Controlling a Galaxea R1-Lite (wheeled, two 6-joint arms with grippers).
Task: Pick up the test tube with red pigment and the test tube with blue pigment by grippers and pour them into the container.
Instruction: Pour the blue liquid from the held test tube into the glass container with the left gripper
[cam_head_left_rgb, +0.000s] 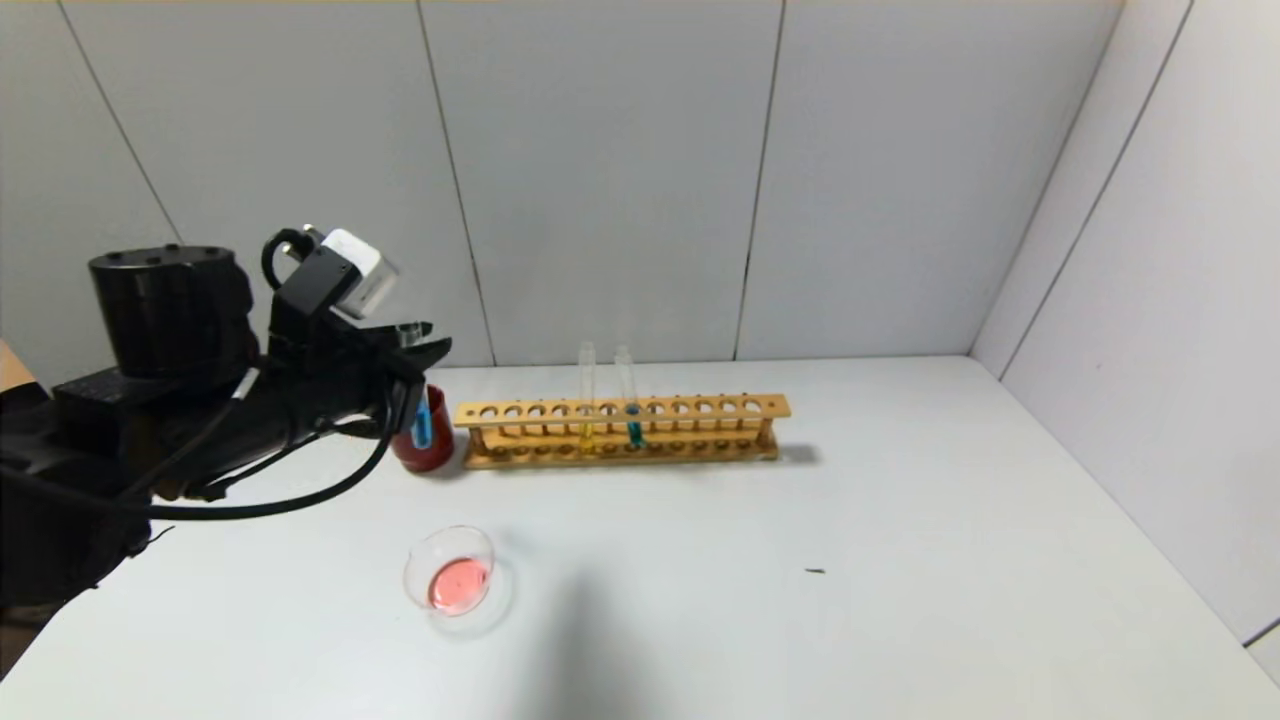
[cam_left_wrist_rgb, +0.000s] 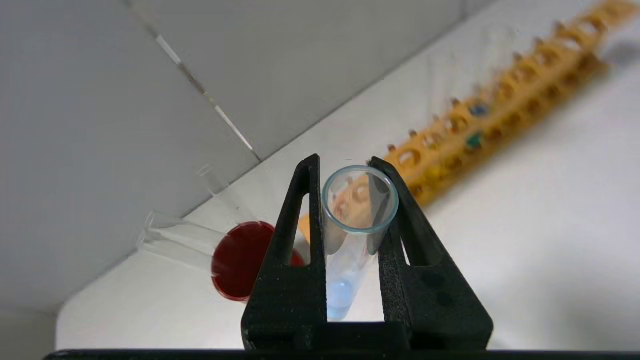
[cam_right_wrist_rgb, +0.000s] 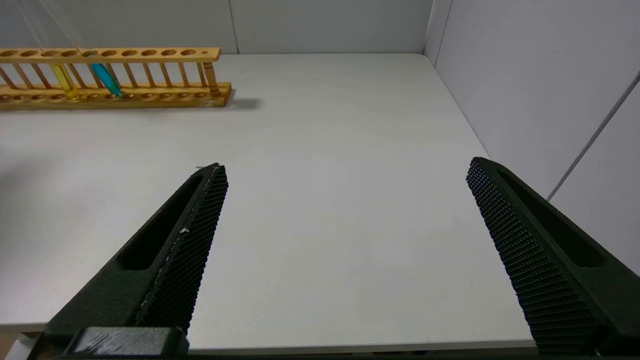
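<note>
the left claw (cam_left_wrist_rgb: 350, 172) is clamped on the blue tube (cam_left_wrist_rgb: 357, 220), held above the table (cam_head_left_rgb: 900, 560) just beside the red cup (cam_head_left_rgb: 425, 450), by the left end of the rack (cam_head_left_rgb: 620, 430). an empty tube (cam_left_wrist_rgb: 185, 240) leans out of that cup. the dish (cam_head_left_rgb: 455, 575), near the front, holds pink-red liquid. a yellow tube (cam_head_left_rgb: 587, 400) and a teal tube (cam_head_left_rgb: 630, 405) stand in the rack. the right claw (cam_right_wrist_rgb: 345, 185) hangs wide open with nothing in it, over bare table right of the rack.
</note>
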